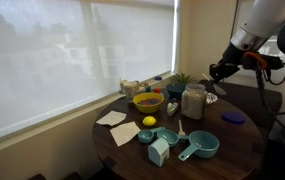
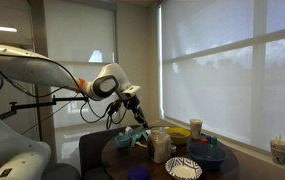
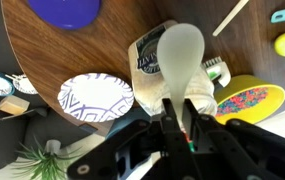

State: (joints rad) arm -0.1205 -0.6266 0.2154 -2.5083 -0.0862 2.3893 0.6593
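My jaws are clamped on the white spoon [image 3: 181, 55], which hangs above the jar [image 3: 145, 62] on the surface [image 3: 102, 45]. Patterned plate [image 3: 95, 97] at the jar's 9 o'clock, yellow bowl [image 3: 250, 100] at 3. I judge this mid-carry. Next calls for centring the spoon on the mouth, then a straight descent.

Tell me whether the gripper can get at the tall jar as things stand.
Probably yes: the gripper hovers above the tall jar with nothing between them. But it is shut on a white spoon, so it could not grasp the jar.
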